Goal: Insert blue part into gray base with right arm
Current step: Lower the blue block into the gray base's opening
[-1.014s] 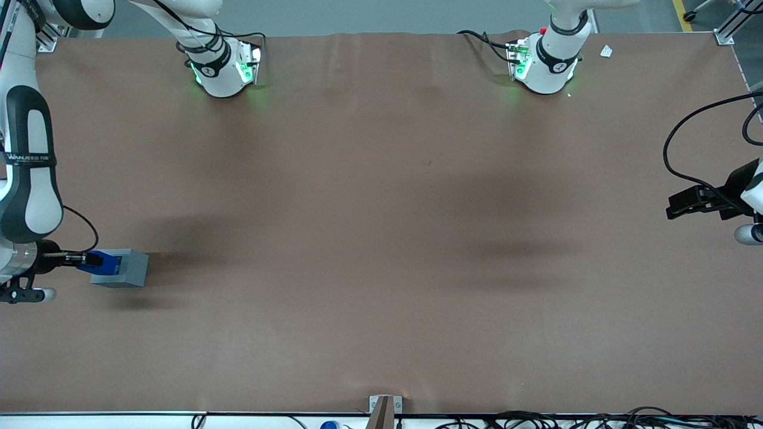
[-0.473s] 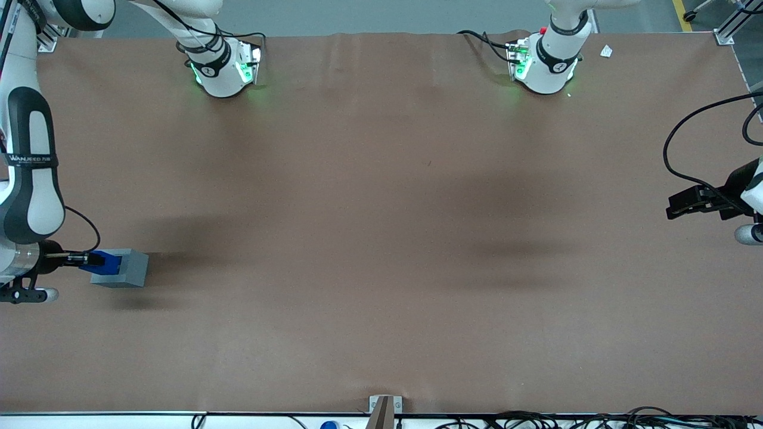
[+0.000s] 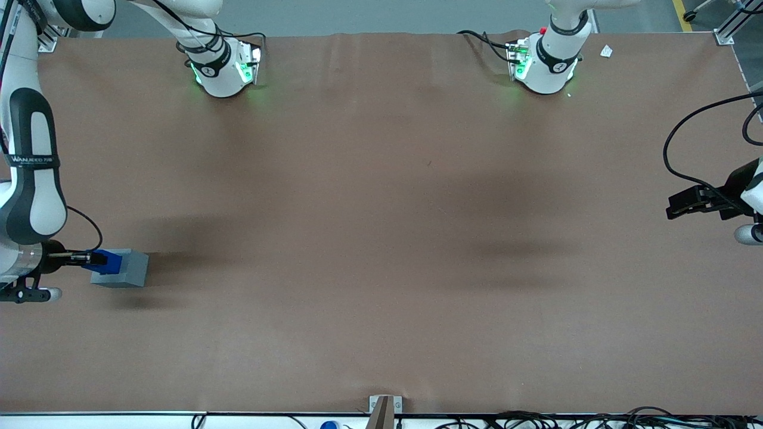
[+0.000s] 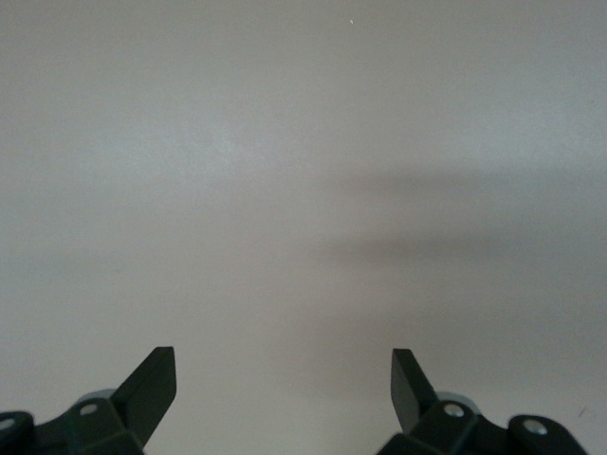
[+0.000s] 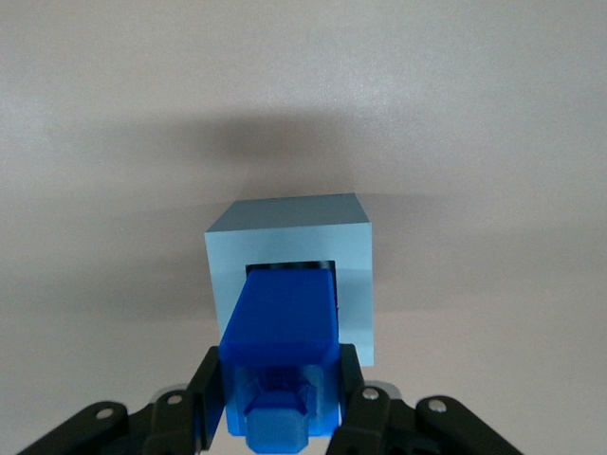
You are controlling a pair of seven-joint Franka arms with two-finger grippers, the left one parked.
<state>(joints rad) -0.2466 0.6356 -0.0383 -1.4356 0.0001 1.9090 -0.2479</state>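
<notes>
At the working arm's end of the brown bench [image 3: 381, 238], the hand [image 5: 282, 393] (fingers tight on both sides) holds the blue part [image 5: 282, 355], its tip inside the gray base [image 5: 356, 270].

The gripper [image 5: 282, 403] clamps the blue part [image 5: 282, 336], and its fingers [image 5: 211, 393] cover the block's sides. The part's leading end is out of sight inside the recess of the gray base [image 5: 353, 256]. The right arm [image 3: 27, 173] is cut off by the picture's edge, shoulder unseen.
</notes>
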